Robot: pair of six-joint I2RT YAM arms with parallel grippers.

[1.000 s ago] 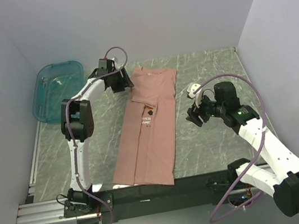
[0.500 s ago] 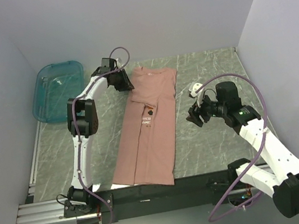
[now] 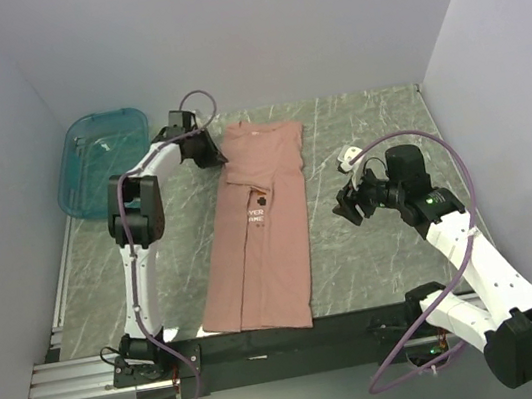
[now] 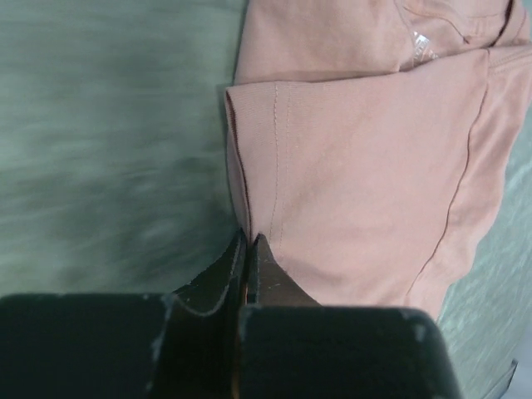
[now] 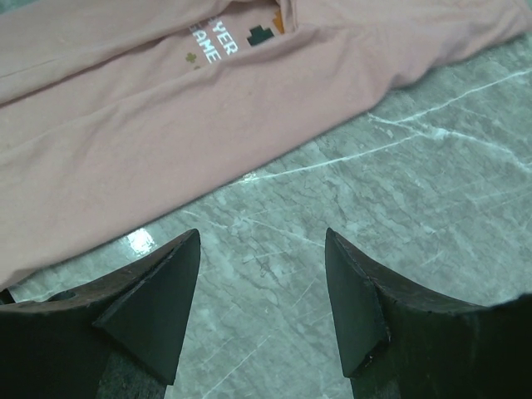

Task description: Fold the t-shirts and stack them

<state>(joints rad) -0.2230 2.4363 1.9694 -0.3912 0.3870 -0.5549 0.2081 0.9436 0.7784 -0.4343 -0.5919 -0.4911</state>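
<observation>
The right hand (image 5: 262,239) hangs wide open and empty above the desk (image 5: 399,191), with the t-shirt (image 3: 259,251) stretched lengthwise just to its left. Farther off, the left hand (image 4: 248,249) is pinched tight on the shirt's folded sleeve edge. A crosswise fold looks due, so the right hand should probably take the opposite far corner next.

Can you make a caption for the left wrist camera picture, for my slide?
Left gripper pinched shut on the folded edge of the pink t-shirt, over the grey marble table.

Soft, even light; blurred table (image 4: 100,166) beside the sharper t-shirt (image 4: 366,183)
</observation>
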